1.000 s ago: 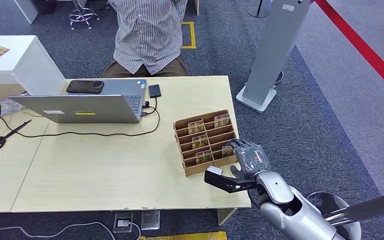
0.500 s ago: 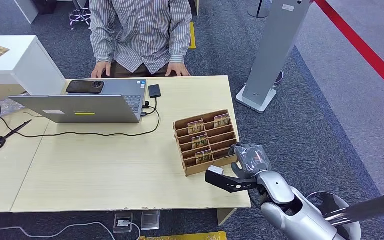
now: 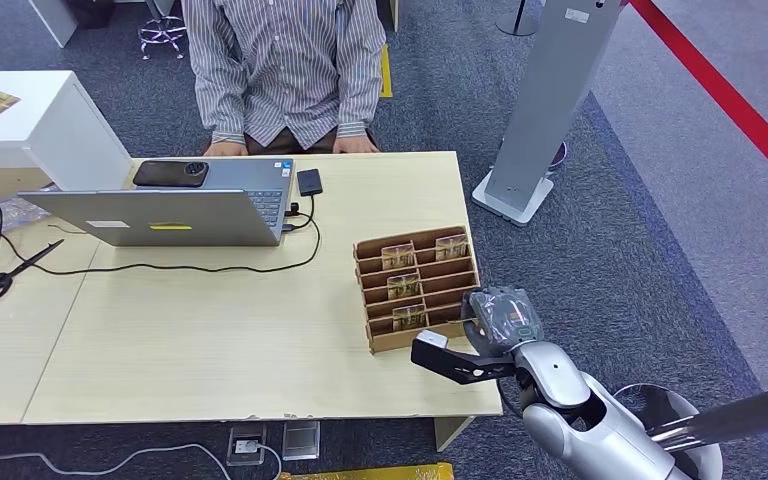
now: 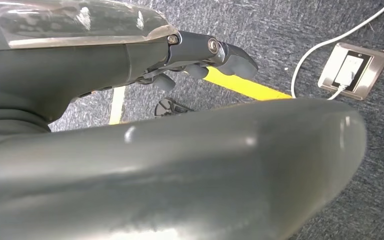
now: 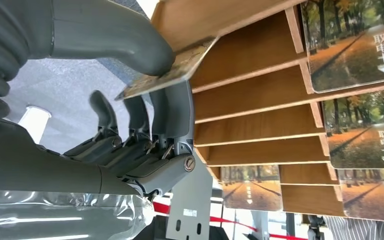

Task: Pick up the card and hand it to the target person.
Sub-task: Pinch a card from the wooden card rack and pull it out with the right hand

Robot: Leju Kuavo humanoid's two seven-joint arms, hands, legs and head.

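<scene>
Right robot hand (image 5: 145,107) pinching thin photo-printed card (image 5: 167,75) beside brown wooden slotted rack (image 3: 418,285); could snag rack edge, slip out.

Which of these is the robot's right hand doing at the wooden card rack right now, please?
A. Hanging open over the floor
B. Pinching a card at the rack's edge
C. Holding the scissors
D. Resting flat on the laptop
B: in the right wrist view the right hand pinches a card between thumb and fingers at the wooden rack.
</scene>
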